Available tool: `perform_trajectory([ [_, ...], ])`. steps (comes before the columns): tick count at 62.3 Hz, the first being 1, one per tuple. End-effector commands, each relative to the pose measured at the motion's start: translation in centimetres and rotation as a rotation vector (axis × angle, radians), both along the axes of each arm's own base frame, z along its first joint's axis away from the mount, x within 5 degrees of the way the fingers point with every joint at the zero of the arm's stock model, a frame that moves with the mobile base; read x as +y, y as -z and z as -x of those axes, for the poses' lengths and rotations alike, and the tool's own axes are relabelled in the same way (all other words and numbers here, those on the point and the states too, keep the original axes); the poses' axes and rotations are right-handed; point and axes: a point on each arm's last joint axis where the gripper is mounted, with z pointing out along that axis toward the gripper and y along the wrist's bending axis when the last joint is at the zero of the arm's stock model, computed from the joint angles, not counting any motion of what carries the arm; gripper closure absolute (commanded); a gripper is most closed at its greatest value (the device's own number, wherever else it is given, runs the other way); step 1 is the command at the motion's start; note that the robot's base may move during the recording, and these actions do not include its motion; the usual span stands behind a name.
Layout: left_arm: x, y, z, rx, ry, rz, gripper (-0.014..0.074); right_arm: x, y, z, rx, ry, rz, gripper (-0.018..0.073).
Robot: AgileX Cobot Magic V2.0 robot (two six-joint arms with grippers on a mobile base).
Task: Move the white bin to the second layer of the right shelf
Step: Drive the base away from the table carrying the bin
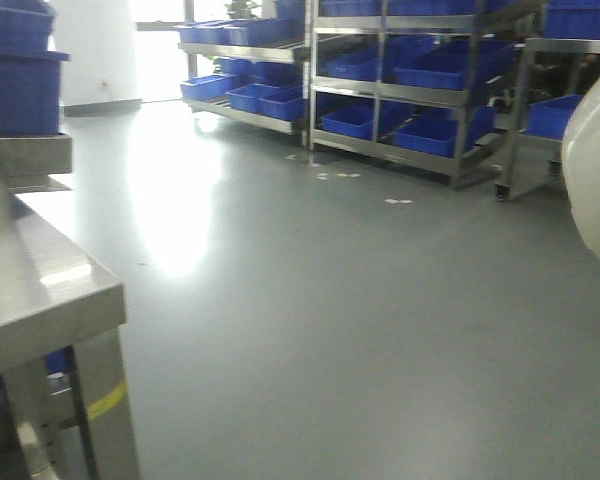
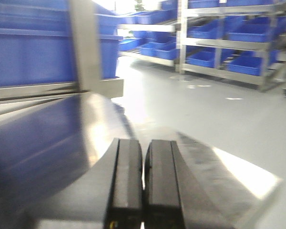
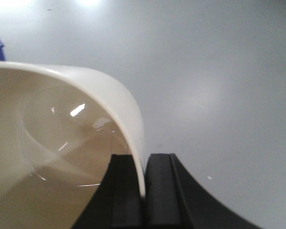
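My right gripper (image 3: 144,191) is shut on the rim of the white bin (image 3: 62,143), one finger inside the wall and one outside. The bin hangs above the grey floor and its inside is empty. In the front view the white bin (image 1: 595,180) shows as a pale curved shape at the right edge. My left gripper (image 2: 143,183) is shut with nothing between its fingers, above a steel table top (image 2: 76,143). Steel shelves (image 1: 420,70) loaded with blue crates stand at the far side of the room.
A steel table (image 1: 40,290) stands at the left in the front view, with blue crates (image 1: 20,85) stacked behind it. Blue crates (image 1: 445,130) fill the far racks. Grey floor (image 1: 330,300) lies between the table and the shelves.
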Motion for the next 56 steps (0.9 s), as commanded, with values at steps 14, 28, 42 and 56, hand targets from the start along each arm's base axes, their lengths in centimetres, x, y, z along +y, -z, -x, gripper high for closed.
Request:
perform_trajectory([
  [14, 0.03, 0.41, -0.03, -0.06, -0.002, 0.01, 0.0512, -0.08, -1.81, -0.29, -0.127, 0.011, -0.005, 0.0532],
  [28, 0.03, 0.41, -0.03, -0.06, -0.002, 0.01, 0.0512, -0.08, -1.81, -0.29, -0.127, 0.011, -0.005, 0.0532],
  [42, 0.03, 0.41, -0.03, -0.06, -0.002, 0.01, 0.0512, -0.08, -1.81, -0.29, -0.127, 0.011, -0.005, 0.0532],
  [56, 0.03, 0.41, -0.03, -0.06, -0.002, 0.01, 0.0512, -0.06, -1.81, -0.29, -0.126, 0.008, -0.005, 0.0532],
])
